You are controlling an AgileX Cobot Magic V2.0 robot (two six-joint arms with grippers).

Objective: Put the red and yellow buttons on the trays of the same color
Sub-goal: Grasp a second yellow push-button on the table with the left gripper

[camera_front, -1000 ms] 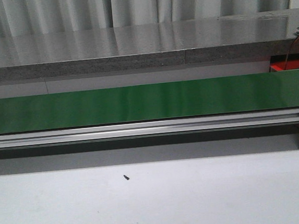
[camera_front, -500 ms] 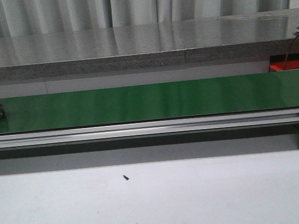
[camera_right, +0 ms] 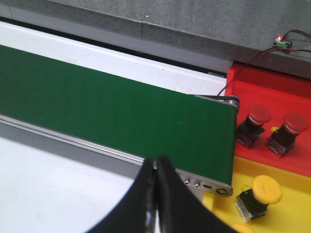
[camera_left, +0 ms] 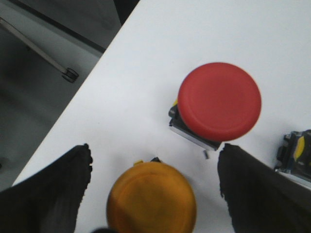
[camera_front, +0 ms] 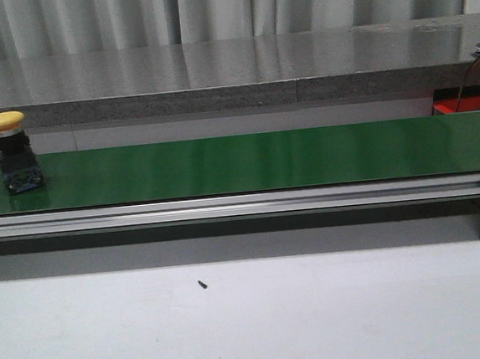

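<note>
You are seeing a yellow button [camera_front: 11,152], mushroom-capped on a dark block base, standing upright at the green belt's [camera_front: 247,162] left end. Your left gripper [camera_left: 153,189] is hanging wide open over a white surface; your right gripper [camera_right: 155,194] is pressing its jaws together, empty.

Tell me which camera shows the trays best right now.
The right wrist view: the red tray holds two red buttons, the yellow tray two yellow buttons, one cut off by the bottom edge. The front view shows only a red sliver; the left wrist view shows none.
</note>
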